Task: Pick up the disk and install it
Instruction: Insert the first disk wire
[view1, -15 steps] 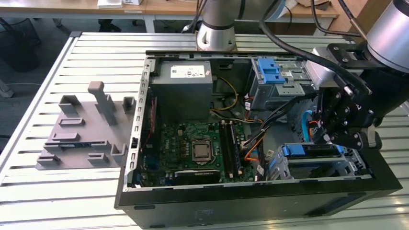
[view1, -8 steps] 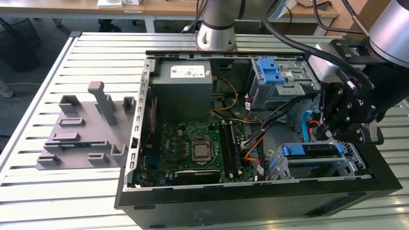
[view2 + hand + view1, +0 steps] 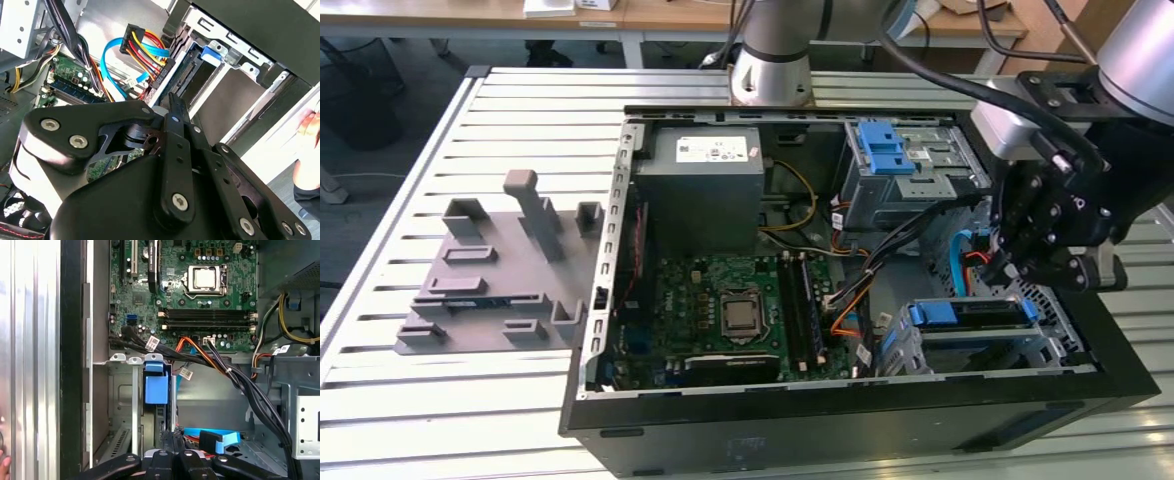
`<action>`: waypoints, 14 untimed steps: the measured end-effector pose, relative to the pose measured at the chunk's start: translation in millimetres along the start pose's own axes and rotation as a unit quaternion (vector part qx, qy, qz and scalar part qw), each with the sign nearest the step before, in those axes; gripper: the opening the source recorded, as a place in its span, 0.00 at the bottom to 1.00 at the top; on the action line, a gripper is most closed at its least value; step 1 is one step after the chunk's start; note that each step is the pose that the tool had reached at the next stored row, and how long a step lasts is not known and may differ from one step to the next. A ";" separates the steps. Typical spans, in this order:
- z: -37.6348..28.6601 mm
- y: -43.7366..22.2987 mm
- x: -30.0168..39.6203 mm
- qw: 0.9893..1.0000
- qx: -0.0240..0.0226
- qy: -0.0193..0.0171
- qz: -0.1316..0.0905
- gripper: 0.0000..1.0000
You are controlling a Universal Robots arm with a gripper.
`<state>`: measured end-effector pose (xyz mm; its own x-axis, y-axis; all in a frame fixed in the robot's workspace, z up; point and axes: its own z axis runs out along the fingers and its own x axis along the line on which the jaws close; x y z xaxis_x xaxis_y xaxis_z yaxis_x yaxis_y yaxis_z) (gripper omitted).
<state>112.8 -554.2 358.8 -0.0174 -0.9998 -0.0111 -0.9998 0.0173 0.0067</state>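
Hovering inside an open black computer case (image 3: 854, 430) with black fingers (image 3: 168, 442) (image 3: 176, 130) clenched on nothing.

Hanging from a silver-grey robot arm (image 3: 774, 50) over the case's end nearest the exterior view's right edge of the slatted silver metal tabletop (image 3: 520, 110). Pointing toward the flat silver metal disk in its blue plastic bracket (image 3: 967, 314) (image 3: 156, 387), seated on edge in a silver metal drive cage (image 3: 1054, 340) (image 3: 120, 390) just beyond the fingertips; touching or apart, cannot tell. Just beside the disk's edge: a light-blue flat cable (image 3: 112, 55) and a red-yellow-black wire bundle (image 3: 145, 50), plugged or loose, cannot tell. Elsewhere in the case: a green motherboard (image 3: 734, 310) (image 3: 200, 290) and a grey power-supply box (image 3: 700, 195) bearing a white sticker (image 3: 714, 150), print too small to read. Near the tabletop's edge at the exterior view's left: a grey plastic fixture (image 3: 494, 280), right beside the case.
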 end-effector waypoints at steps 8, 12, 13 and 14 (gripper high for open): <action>-0.2 -6.0 -8.6 1.000 0.000 0.000 0.000 0.11; -0.2 -8.2 -11.9 1.000 0.000 0.000 0.000 0.11; -0.1 -8.2 -12.1 1.000 0.000 0.000 0.000 0.11; 0.0 -8.3 -12.3 1.000 0.000 0.000 0.001 0.11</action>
<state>121.3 -542.0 358.9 -0.0196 -0.9997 -0.0111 -0.9998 0.0195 0.0067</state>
